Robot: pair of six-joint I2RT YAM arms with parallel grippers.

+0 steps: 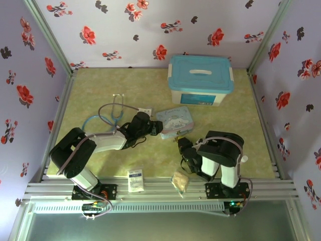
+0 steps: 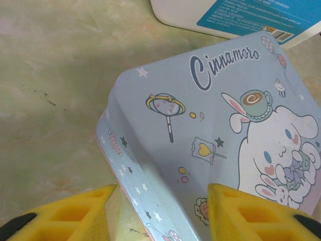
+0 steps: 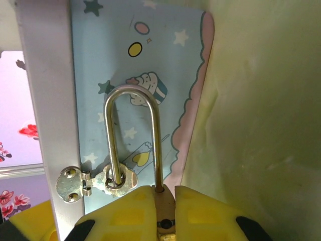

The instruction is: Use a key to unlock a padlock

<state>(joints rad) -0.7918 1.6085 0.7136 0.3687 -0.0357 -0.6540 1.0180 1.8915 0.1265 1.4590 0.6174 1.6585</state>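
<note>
**While my right hand (image 3: 163,213) pinches the padlock (image 3: 157,145), my left hand (image 2: 160,213) straddles the tin (image 2: 200,125)**

Where the lid faces my left wrist camera, I read "Cinnamoro"; the print on the box's (image 1: 200,80) blue label is too small to read. My right hand is closed on the brass body. The shackle rises from between its fingers, threaded through the tin's hasp (image 3: 118,181). My left hand stands part-spread around the tin's corner; I can't judge whether it touches.

Left pincer (image 2: 161,203) parted, right pincer (image 3: 163,201) clamped tight

Shiny metal padlock (image 3: 157,150); glossy printed tin (image 2: 200,125)
</note>
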